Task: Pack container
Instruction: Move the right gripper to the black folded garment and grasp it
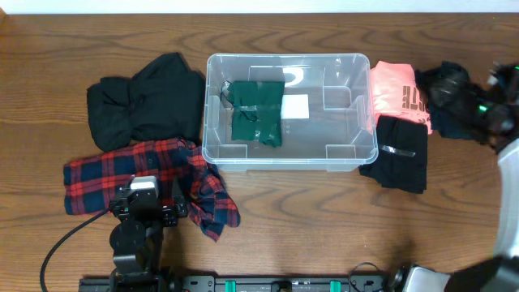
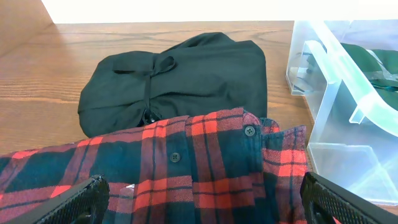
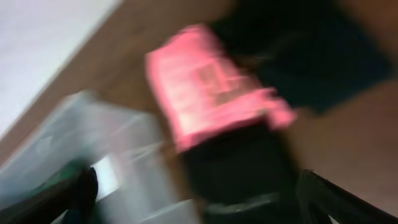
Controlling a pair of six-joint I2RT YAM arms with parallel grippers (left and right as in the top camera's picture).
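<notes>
1. since the left gripper (image 2: 205, 208) hangs low over the plaid shirt (image 2: 186, 168) w/ its fingers (image 2: 78, 199) spread wide and nothing between them, it's open. prob lined up to pinch that shirt, the nearest loose item.
2. plaid shirt lies rumpled at abt 8 o'clock of the container (image 1: 288, 165), one sleeve trailing toward 6. it's on the left arm's side, so a short reach.
3. container sits mid-table, long side across, top open. green garment (image 1: 258, 112) lies folded in its 9 o'clock half. the 3 o'clock half is bare, white label (image 1: 296, 106) showing, so there's room for more.
4. black bundle (image 1: 146, 101) sits just beside the bin's wall at 9-10 o'clock, behind the plaid. likely next for the left arm.
5. black folded piece (image 1: 397, 152) lies at 4 o'clock by the bin's corner. pink top (image 1: 396, 88) is at 2-3 o'clock against the wall, w/ a dark heap (image 1: 446, 101) beyond it. all right-arm stock, i'd guess.
6. right gripper (image 3: 199, 199): wrist view is badly blurred, but the fingers (image 3: 56, 199) show at both lower corners, well apart, so it reads open w/ nothing held. it looks toward the pink top.
</notes>
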